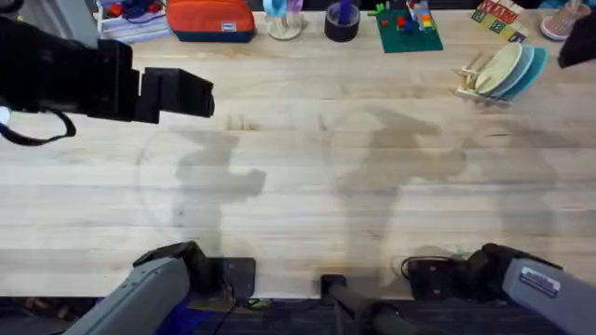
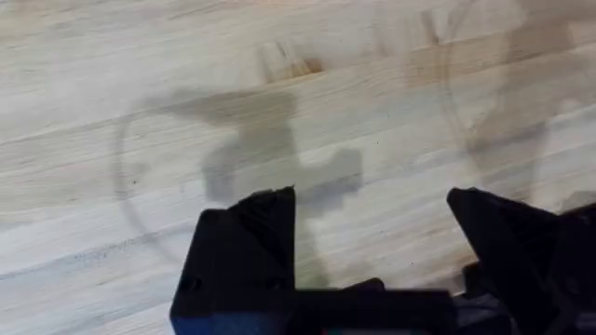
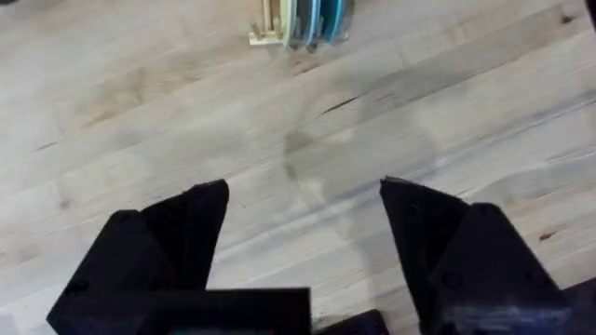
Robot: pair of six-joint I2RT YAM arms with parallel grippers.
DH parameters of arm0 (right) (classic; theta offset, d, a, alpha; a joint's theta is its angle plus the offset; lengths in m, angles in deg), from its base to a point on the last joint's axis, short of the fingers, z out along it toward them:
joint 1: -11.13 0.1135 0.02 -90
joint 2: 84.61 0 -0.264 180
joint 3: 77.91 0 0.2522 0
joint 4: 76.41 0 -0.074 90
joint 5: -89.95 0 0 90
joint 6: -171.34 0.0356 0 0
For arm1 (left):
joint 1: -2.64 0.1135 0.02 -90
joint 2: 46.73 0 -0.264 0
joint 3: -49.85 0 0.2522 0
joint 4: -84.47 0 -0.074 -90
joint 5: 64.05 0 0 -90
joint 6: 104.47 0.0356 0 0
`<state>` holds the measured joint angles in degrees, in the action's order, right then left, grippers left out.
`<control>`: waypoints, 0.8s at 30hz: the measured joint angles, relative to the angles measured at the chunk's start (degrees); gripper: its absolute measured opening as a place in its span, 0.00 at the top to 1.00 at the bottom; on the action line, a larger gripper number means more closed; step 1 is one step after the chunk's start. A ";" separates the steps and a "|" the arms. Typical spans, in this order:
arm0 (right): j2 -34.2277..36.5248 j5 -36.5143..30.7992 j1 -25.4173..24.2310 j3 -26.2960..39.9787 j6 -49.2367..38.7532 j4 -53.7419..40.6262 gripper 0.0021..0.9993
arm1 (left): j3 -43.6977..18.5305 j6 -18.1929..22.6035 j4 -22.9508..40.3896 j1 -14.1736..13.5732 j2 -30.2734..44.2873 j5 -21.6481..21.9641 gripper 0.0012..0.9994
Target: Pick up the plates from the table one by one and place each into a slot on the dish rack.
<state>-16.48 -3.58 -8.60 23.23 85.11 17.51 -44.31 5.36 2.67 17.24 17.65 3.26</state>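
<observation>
Bench [image 1: 307, 186]: pale wooden planks, visible grain, soft shadows of the arms across the middle; its surface also runs under both wrist views.

Left arm: rises from its base at the near edge, large and dark, well to the left of the rack. Left pincer [image 2: 372, 228]: black fingers spread wide, nothing between them, over bare wood and its own shadow.

Right arm: base at the near edge, nearer the rack's side. Right pincer [image 3: 303, 219]: black fingers [image 3: 182, 233] wide apart, holding nothing, above bare planks, with the rack well beyond the fingertips.

Orange pouch [image 1: 209, 19]: at the far edge, well left of the rack.

Green baseplate [image 1: 408, 30]: at the far edge, left of the rack, small coloured bricks on it.

Rack [image 1: 473, 76]: small pale wooden rack with thin dowels, near the far right corner of the bench; also in the right wrist view [image 3: 268, 23].

Plates [image 1: 509, 67]: three, standing on edge side by side in the rack's slots, leaning slightly; cream nearest the rack's bare end, then pale blue, then brighter cyan-blue outermost. Seen edge-on in the right wrist view [image 3: 312, 20].

Dark tape roll [image 1: 342, 23]: at the far edge, just left of the baseplate, further from the rack.
</observation>
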 joint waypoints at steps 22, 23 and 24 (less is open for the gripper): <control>-19.68 0.37 0.00 0.00 -0.44 -6.86 0.01 | 0.00 0.00 0.00 0.01 0.00 -0.01 0.01; -20.04 0.37 0.00 0.00 -0.43 -7.21 0.01 | 0.00 0.00 0.00 -0.01 0.00 0.01 0.01; -20.31 0.37 0.00 0.00 -0.44 -7.53 0.01 | 0.00 -0.01 0.00 -0.01 0.00 -0.01 0.01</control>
<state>-36.79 -3.20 -8.60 23.23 84.67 9.98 -44.31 5.35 2.67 17.23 17.65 3.25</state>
